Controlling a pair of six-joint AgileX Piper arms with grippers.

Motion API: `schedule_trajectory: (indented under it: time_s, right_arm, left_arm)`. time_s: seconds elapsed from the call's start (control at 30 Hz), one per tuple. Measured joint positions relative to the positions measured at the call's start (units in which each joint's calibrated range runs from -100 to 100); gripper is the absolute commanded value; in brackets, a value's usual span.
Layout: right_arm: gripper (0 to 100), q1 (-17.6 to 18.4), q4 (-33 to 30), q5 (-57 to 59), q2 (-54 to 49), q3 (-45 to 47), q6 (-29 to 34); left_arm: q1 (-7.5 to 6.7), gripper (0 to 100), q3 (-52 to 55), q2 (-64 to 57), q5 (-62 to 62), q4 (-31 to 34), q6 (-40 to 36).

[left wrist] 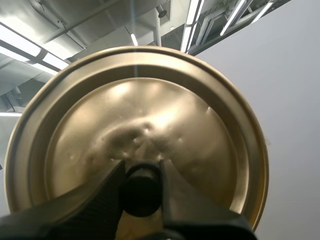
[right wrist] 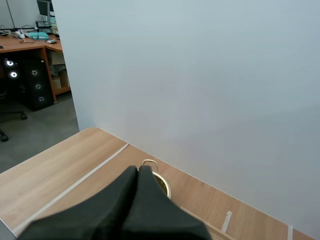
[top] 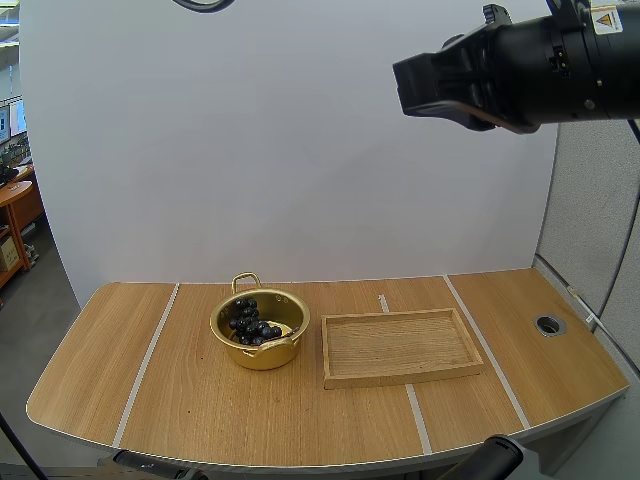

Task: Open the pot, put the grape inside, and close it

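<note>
Left gripper (left wrist: pixel 141 172): my tips pinch the black knob (left wrist: pixel 141 196) of the lid (left wrist: pixel 150 115); lid up in the air, off the pot (top: pixel 262 352).
Right gripper (right wrist: pixel 138 172): my fingers pressed together on nothing, high above the pot.
Pot: open on the table (top: pixel 250 415), grapes (top: pixel 252 320) inside.
Done: lid off, grapes in.
Left to do: set my lid down on the pot, let go.
Tray (top: pixel 400 345): bare, just beside the pot.
Table: wood, pale tape lines (top: pixel 150 350); white screen (top: pixel 250 150) behind the pot.
</note>
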Motion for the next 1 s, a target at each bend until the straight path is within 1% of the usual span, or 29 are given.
schedule_trajectory:
  time_s: [0.13, 0.2, 0.27, 0.4, 0.5, 0.63, 0.73, 0.83, 0.9, 0.97, 1.0]
  right_arm:
    - [0, -2.7, 1.3, 0.0, -1.1, 1.9, 0.1]
    - [0, -5.3, 2.3, 0.0, -1.7, 2.9, 0.1]
    - [0, -6.9, 3.1, 0.0, -2.1, 3.4, 0.1]
    - [0, -9.3, 5.6, 0.0, -3.0, 4.1, 0.1]
    - [0, -13.1, 7.6, 0.0, -5.5, 4.4, 0.2]
    - [0, -15.7, 7.9, 0.0, -8.9, 5.9, 0.2]
    - [0, -17.0, 8.1, 0.0, -11.9, 8.7, 0.2]
    - [0, -17.3, 8.1, 0.0, -13.0, 10.0, 0.2]
    - [0, -17.7, 8.2, 0.0, -15.2, 13.9, 0.2]
    - [0, -17.8, 8.2, 0.0, -15.5, 15.1, 0.2]
    - [0, -17.8, 8.2, 0.0, -15.6, 16.3, 0.2]
  left_arm:
    - [0.0, 0, 0.0, 0.0, 0.0, 0.0, 0.0]
    - [0.0, 0, 0.0, 0.0, 0.0, 0.0, 0.0]
    - [0.0, 0, 0.0, 0.0, 0.0, 0.0, 0.0]
    - [0.0, 0, 0.0, 0.0, 0.0, 0.0, 0.0]
    - [0.0, 0, 0.0, 0.0, 0.0, 0.0, 0.0]
    - [0.0, 0, 0.0, 0.0, 0.0, 0.0, 0.0]
    - [0.0, 0, 0.0, 0.0, 0.0, 0.0, 0.0]
    - [0.0, 0, 0.0, 0.0, 0.0, 0.0, 0.0]
    - [0.0, 0, 0.0, 0.0, 0.0, 0.0, 0.0]
    - [0.0, 0, 0.0, 0.0, 0.2, 0.0, 0.0]
    - [0.0, 0, 0.0, 0.0, 3.0, 0.0, 0.0]
